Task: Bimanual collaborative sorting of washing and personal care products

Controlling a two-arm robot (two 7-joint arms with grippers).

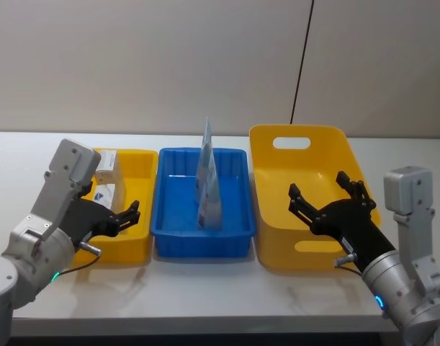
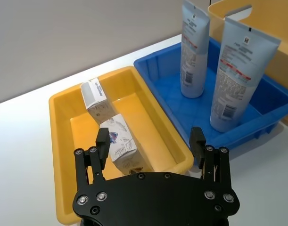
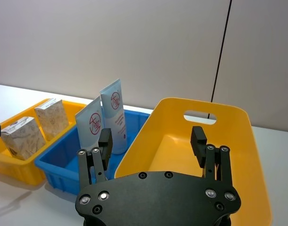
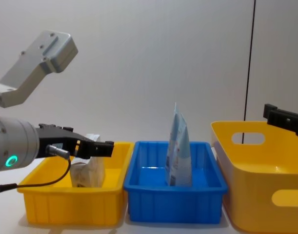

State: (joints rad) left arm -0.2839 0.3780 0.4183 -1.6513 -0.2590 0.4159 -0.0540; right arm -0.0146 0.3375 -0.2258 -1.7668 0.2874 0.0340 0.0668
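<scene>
Sorting looks finished, or very near to it, as far as one can judge. The two whitish-beige rectangular cardboard packs [image 2: 95, 100] with grey leaf drawings lie inside the shallow yellow plastic tray [image 2: 63, 155], one just beside the other. The two light-blue plastic squeeze tubes, which flatten to a wide, straight top edge, stand upright in the blue plastic tray [image 2: 174, 110] next to it. So each kind of product has its own tray and the kinds are not mixed. The large yellow plastic basket [image 3: 172, 141] with handle holes shows a bare inside, and no product lies loose on the table. If the basket was the source, nothing seems left to move, but its near corner is hidden behind the claw.

The left gripper [image 2: 149, 139] hangs over the near part of the yellow plastic tray with its fingers spread apart, and it holds nothing. The right gripper [image 3: 151, 136] hangs over the near part of the large yellow plastic basket, also released and without load.

The three containers stand in a row, close together, on a smooth white table [image 1: 205, 288], which reflects a little light. Behind the table is a plain pale wall [image 1: 169, 58]. A thin black cable [image 1: 302, 61] runs down the wall toward the basket.
</scene>
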